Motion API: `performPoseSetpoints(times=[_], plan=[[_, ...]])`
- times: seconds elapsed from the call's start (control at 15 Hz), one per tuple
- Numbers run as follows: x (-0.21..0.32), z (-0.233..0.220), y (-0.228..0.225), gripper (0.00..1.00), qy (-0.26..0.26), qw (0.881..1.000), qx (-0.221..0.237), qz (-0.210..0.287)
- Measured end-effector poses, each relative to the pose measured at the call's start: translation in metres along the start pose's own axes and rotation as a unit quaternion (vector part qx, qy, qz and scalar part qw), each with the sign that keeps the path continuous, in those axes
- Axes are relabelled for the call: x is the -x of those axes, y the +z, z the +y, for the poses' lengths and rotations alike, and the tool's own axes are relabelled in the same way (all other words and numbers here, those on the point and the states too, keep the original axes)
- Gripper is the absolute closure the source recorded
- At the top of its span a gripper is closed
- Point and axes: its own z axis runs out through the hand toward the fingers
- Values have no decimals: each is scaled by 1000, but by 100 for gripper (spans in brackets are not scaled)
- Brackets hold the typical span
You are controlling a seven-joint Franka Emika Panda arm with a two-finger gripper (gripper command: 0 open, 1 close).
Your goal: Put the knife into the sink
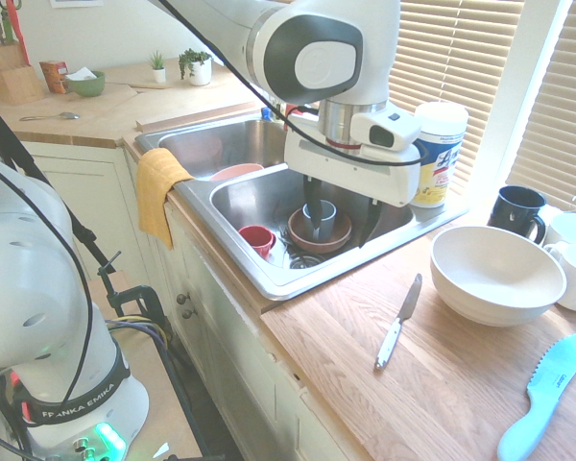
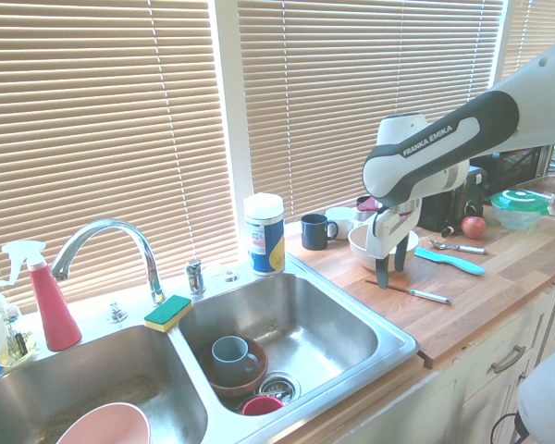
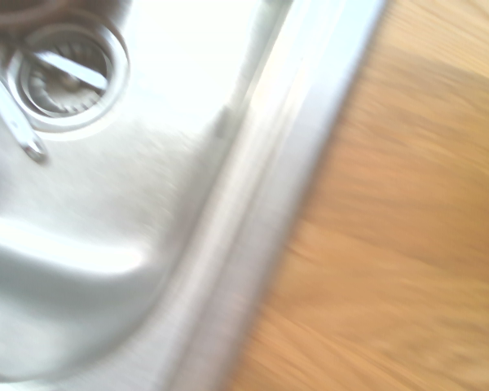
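**Gripper open, empty, near sink edge — knife not yet picked**

Gripper (image 2: pixel 388 270) on the white arm: fingers spread apart, nothing between them, pointing down over the sink's rim where it meets the counter. The wrist view is blurred and shows the steel basin wall, the drain and the wood counter edge, which fits that position.

Small slim table knife, silver blade and pale handle (image 1: pixel 396 323), lies flat on the wooden countertop (image 1: pixel 442 384), just beside the big white bowl (image 1: pixel 496 272), apart from the gripper. Stainless double-basin sink (image 1: pixel 355 252) is close by; nothing of the task is in it yet.

Step, judged: approach to the knife, pre-grasp. Next move calls for shifting over the handle, lining the fingers across the thin handle, descending to the wood and closing. It lies flat and is thin, so a low pinch is needed.

Counts: two knives on the counter (table knife, plus one light-blue plastic serrated knife (image 1: pixel 543 396), not the target). One dark mug (image 1: pixel 518 211). One wipes canister (image 1: pixel 433 154). In the near basin: one red cup (image 1: pixel 256 238), one brown bowl (image 1: pixel 319 233) with one grey cup inside.
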Motion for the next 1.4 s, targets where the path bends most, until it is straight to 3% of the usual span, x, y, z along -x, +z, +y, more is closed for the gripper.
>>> performPoseSetpoints(times=[0.4, 1.07, 1.13, 1.4], plan=[[-4, 88, 26, 0, 27, 1000, 11, 4], [-12, 107, 89, 0, 45, 999, 19, 2], [-13, 107, 92, 100, 45, 999, 19, 0], [-13, 102, 101, 100, 44, 999, 18, -8]])
